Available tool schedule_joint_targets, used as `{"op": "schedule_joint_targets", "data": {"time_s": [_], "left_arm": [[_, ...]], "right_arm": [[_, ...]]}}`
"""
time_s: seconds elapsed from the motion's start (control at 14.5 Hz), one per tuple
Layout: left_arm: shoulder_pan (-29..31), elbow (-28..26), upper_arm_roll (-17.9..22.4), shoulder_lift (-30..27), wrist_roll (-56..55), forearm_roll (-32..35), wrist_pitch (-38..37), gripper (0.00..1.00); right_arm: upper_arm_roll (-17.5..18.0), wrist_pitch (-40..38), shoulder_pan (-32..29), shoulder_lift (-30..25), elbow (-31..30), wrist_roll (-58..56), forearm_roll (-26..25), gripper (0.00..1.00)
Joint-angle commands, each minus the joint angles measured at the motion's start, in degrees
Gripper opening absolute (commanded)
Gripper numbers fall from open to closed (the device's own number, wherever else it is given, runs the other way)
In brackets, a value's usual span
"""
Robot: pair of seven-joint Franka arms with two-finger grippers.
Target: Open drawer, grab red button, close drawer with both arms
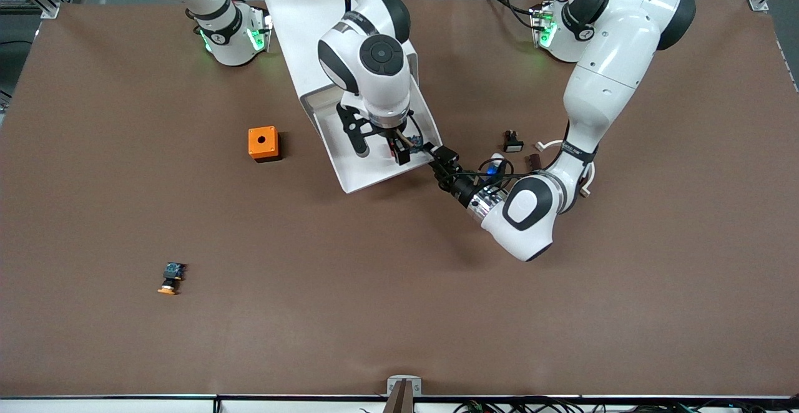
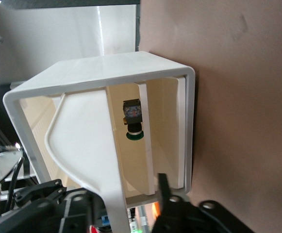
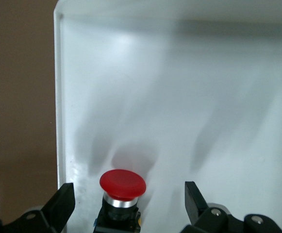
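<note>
The white drawer (image 1: 368,180) stands pulled out of the white cabinet (image 1: 299,20), toward the front camera. My right gripper (image 1: 381,149) reaches down into it and is open. In the right wrist view the red-capped button (image 3: 123,183) lies on the drawer's floor by its side wall (image 3: 58,97). It sits between the right gripper's (image 3: 129,194) fingers and touches neither. In the front view my right hand partly hides it. My left gripper (image 1: 439,156) is at the drawer's front corner toward the left arm's end. In the left wrist view the left gripper (image 2: 110,185) is open around the drawer's edge (image 2: 114,165).
An orange box with a hole (image 1: 263,143) stands beside the drawer toward the right arm's end. An orange-capped button (image 1: 170,279) lies nearer the front camera. A black button with a white face (image 1: 512,143) and a small brown piece (image 1: 534,162) lie by my left arm. A green-capped button (image 2: 133,124) sits inside the cabinet.
</note>
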Motion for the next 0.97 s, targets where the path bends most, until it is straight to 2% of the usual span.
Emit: {"op": "schedule_joint_targets", "data": {"time_s": [0.0,0.41,0.62,0.83,0.9], "left_arm": [[1.0,1.6,0.0,0.4,7.3,-1.2,-0.2,0.99],[2.9,2.3,0.4,-0.8,27.3,0.0,-0.5,0.99],[2.8,5.6,0.8,-1.2,40.2,5.3,-0.2,0.99],[1.5,8.2,2.9,-1.2,47.5,9.6,2.0,0.99],[1.3,8.4,2.8,-1.3,50.3,12.5,3.3,0.99]], "right_arm": [[-0.6,-0.4,1.1,2.2,3.5,2.4,-0.1,1.0],[-0.6,-0.3,2.9,5.8,5.6,6.7,-0.1,1.0],[-0.6,-0.4,3.4,6.9,6.7,7.3,0.1,0.97],[-0.5,-0.5,3.8,6.9,7.4,6.9,0.2,0.82],[-0.5,-0.5,3.8,6.9,7.6,6.5,0.2,0.67]]}}
